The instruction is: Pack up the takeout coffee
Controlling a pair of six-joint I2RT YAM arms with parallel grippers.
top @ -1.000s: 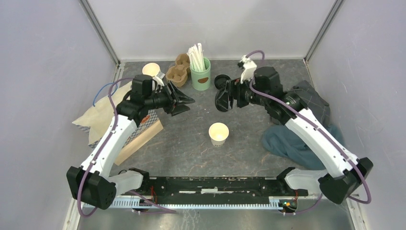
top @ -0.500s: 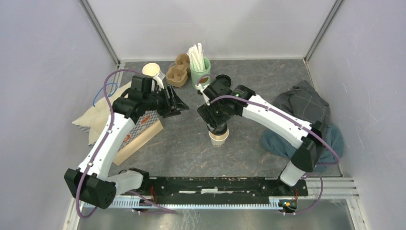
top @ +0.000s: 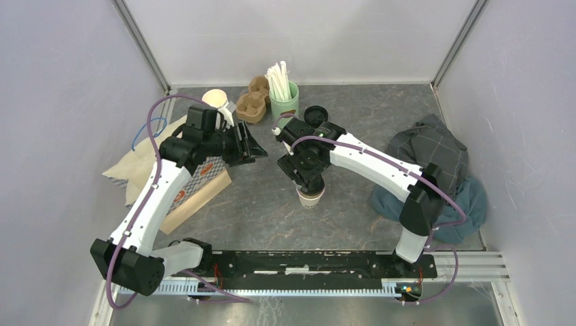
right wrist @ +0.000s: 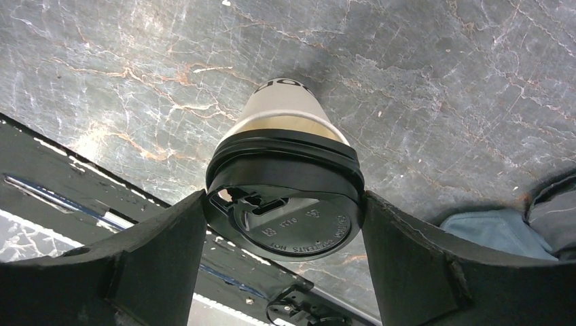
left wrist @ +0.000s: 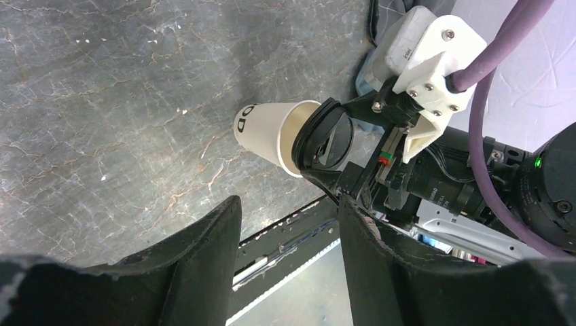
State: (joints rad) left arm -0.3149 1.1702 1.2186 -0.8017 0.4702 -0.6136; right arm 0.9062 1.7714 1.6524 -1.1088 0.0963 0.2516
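The takeout coffee cup (top: 311, 198), white with dark print, stands on the grey table near the middle. My right gripper (top: 309, 178) hangs right above it, shut on a round black lid (right wrist: 292, 231) that touches both fingers. The lid sits tilted at the cup's (right wrist: 282, 105) rim; whether it is seated I cannot tell. From the left wrist view the cup (left wrist: 265, 129) and the lid (left wrist: 326, 136) show side on. My left gripper (top: 255, 146) hovers open and empty to the cup's upper left, and its fingers (left wrist: 204, 251) frame the table's front edge and the black rail.
At the back stand a brown cup carrier (top: 248, 102), a green cup of straws (top: 284, 102), a lidless white cup (top: 214, 99) and a loose black lid (top: 316, 113). A paper bag (top: 197, 190) and beige cloth (top: 139, 166) lie left; grey and blue cloths (top: 435, 170) lie right.
My right arm moved down to the cup, bringing the black lid down onto its rim. The left gripper drew back slightly left.
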